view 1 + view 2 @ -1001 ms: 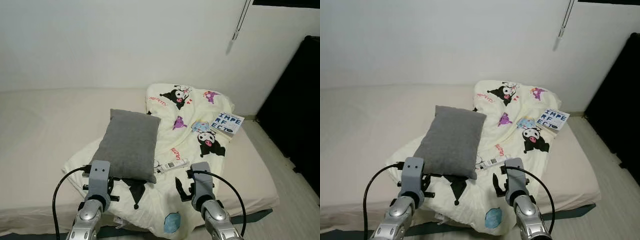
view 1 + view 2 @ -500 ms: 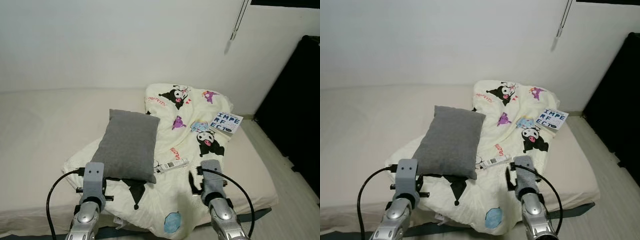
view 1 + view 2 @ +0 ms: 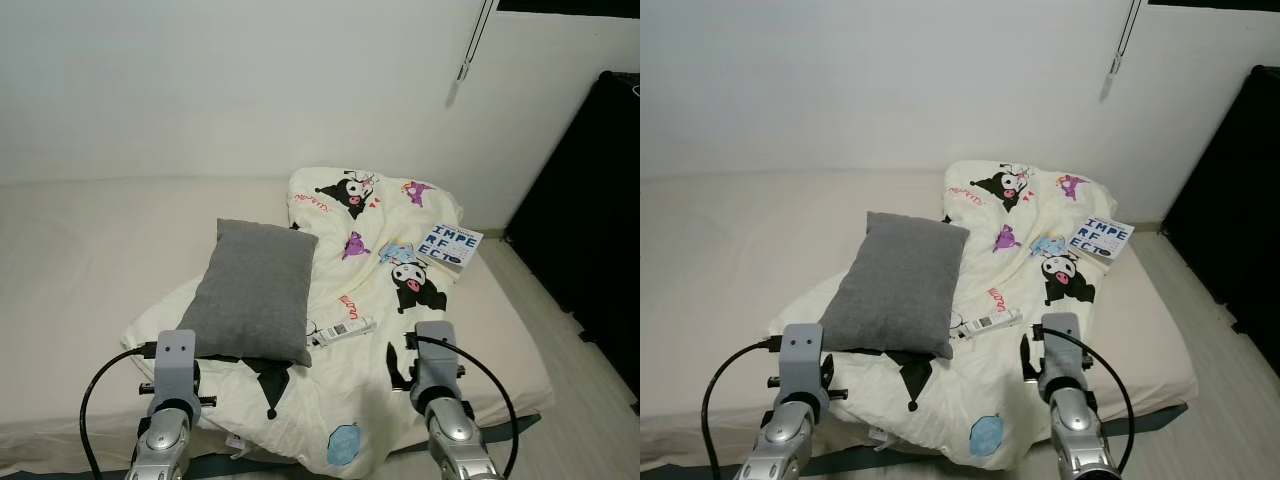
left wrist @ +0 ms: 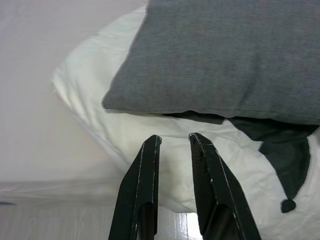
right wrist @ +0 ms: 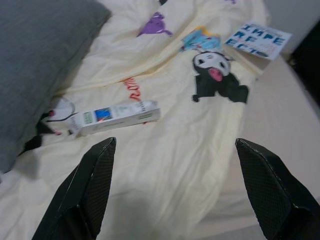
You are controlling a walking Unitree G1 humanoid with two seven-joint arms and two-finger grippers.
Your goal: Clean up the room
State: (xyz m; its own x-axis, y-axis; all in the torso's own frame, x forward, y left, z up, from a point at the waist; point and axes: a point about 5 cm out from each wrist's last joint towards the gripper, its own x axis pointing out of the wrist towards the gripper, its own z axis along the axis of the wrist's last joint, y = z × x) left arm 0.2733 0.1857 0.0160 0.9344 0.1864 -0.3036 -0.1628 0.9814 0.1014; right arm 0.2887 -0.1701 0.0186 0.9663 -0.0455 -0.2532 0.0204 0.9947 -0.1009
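Observation:
A grey pillow (image 3: 256, 288) lies on a crumpled cream blanket (image 3: 380, 300) printed with cartoon figures, on the bed's right half. A white remote-like box (image 3: 343, 331) rests on the blanket just right of the pillow's near corner. A book (image 3: 450, 245) with blue letters sits at the blanket's far right edge. My left gripper (image 4: 175, 140) is partly open and empty, hovering over the blanket short of the pillow's near edge. My right gripper (image 5: 175, 145) is wide open above the blanket, with the white box (image 5: 117, 116) just ahead of it.
The beige mattress (image 3: 70, 260) stretches bare to the left, against a white wall. A dark curtain or cabinet (image 3: 590, 200) stands at the right, with light floor (image 3: 590, 370) between it and the bed. A cord (image 3: 470, 50) hangs on the wall.
The left arm has sunk lower and drawn back toward me; the right arm has risen. The right arm has also shifted to the right. Pillow, box and book lie as before.

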